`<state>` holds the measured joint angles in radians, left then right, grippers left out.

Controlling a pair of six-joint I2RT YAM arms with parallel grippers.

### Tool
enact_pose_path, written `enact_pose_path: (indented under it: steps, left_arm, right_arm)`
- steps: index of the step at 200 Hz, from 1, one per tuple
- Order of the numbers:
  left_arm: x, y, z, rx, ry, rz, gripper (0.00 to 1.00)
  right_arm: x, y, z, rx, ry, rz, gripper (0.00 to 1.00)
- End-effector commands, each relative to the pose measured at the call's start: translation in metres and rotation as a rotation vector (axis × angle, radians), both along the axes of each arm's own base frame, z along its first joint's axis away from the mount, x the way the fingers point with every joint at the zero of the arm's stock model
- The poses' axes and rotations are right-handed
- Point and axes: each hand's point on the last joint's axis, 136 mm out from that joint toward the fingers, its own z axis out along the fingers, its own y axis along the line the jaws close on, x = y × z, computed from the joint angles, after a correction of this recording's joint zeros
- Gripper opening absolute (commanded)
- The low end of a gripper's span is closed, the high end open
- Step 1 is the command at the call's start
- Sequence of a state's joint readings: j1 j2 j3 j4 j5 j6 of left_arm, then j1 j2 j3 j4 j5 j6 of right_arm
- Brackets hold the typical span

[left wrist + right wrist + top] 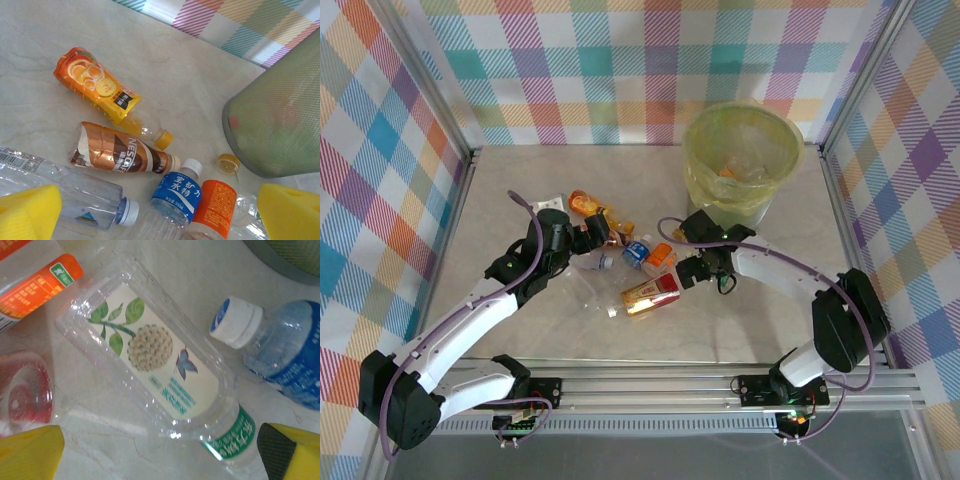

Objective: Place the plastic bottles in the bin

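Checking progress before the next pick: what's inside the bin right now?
Inside the bin, the top view shows clear plastic and an orange item, probably bottles. Folds of the yellow-green bag and the pile itself hide the bottom, so I can't count them.

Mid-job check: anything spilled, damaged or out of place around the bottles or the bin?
Nothing spilled. The bin stands upright. The bottles all lie on their sides on the table. The brown Nescafe bottle looks crumpled at its base end, and the clear leaf-label bottle looks squashed flat.
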<state>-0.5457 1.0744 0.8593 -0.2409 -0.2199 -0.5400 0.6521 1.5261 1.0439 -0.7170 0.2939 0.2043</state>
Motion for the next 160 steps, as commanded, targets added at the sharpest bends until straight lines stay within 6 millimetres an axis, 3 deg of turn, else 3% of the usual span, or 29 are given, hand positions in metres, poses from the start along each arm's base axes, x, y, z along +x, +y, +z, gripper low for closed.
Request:
enact_pose_path:
  steps: [1,98,160]
  left_arm:
    - [0.003,0.002,0.001,-0.023,0.001,0.012,1.0]
    - [0.003,0.004,0.0,-0.023,0.004,0.016,1.0]
    - [0.005,0.004,0.0,-0.026,0.005,0.014,1.0]
  right_arm:
    - [0.012,0.005,-0.008,0.008,-0.01,0.048,1.0]
    - [0.026,0.006,-0.026,-0.011,0.024,0.061,0.99]
    - [0.018,0.007,-0.032,-0.002,0.067,0.058,0.85]
